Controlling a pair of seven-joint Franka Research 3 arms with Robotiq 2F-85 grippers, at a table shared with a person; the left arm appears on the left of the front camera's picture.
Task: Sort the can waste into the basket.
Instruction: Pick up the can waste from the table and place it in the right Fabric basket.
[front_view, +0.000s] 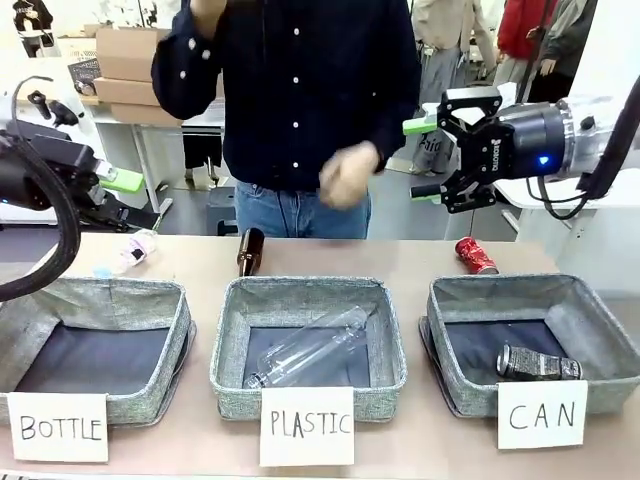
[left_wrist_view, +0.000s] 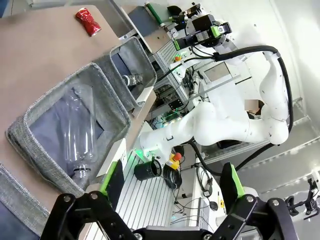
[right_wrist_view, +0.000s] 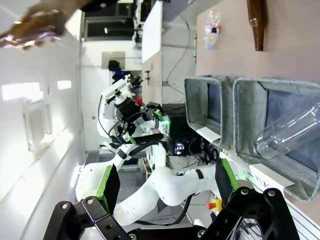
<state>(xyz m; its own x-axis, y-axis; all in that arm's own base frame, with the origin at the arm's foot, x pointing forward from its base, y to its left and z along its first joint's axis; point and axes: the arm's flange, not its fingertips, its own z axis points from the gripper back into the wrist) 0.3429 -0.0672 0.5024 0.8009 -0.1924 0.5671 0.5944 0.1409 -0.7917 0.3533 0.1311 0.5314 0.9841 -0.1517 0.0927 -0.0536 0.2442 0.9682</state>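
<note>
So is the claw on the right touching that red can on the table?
Apart. The front view shows the right gripper open in mid-air, with clear space above the red can lying on the table.

The brown desk (front_view: 400, 255) carries three grey baskets in a row across the lower frame: the BOTTLE basket (front_view: 110, 290) at left, the PLASTIC basket (front_view: 310, 288) in the centre, the CAN basket (front_view: 530, 285) at right. Behind them, mid-frame, lie a clear plastic bottle (front_view: 130, 252) at left, a brown bottle (front_view: 250, 250) in the centre and a red can (front_view: 476, 255) at right.
</note>
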